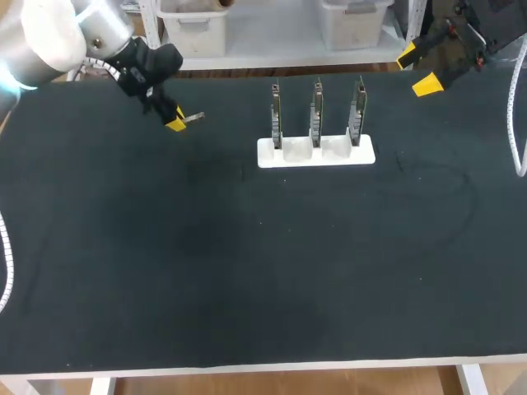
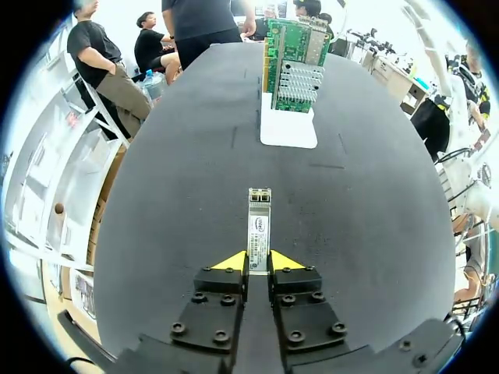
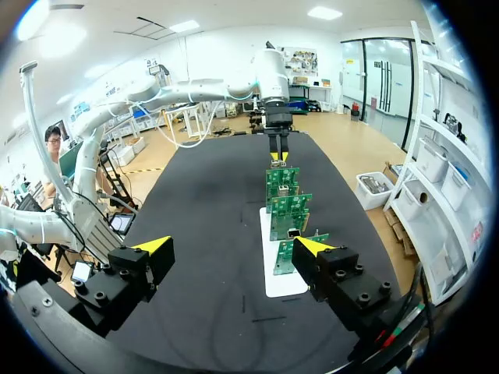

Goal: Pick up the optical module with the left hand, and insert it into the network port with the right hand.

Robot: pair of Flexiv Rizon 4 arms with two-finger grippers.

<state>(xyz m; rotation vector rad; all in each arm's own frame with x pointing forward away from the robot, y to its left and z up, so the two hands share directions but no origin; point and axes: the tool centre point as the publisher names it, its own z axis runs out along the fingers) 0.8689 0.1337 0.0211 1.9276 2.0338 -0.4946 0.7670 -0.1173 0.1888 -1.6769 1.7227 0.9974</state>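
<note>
optical module [image 2: 258, 226]: slim silver metal bar, white printed label on top face, two small openings at free end. count: one. my left claw [image 2: 258, 269] pinched tight on its rear end, module sticking out ahead of fingers, over far left part of table [image 1: 247, 271]. my right claw [image 3: 232, 248] spread wide, holding nothing, at far right. three green network cards [image 1: 317, 111] upright in one white stand [image 1: 316, 154], mid-table.

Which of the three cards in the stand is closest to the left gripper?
The end card on the left arm's side of the white stand; the other two sit farther from the left gripper.
</note>
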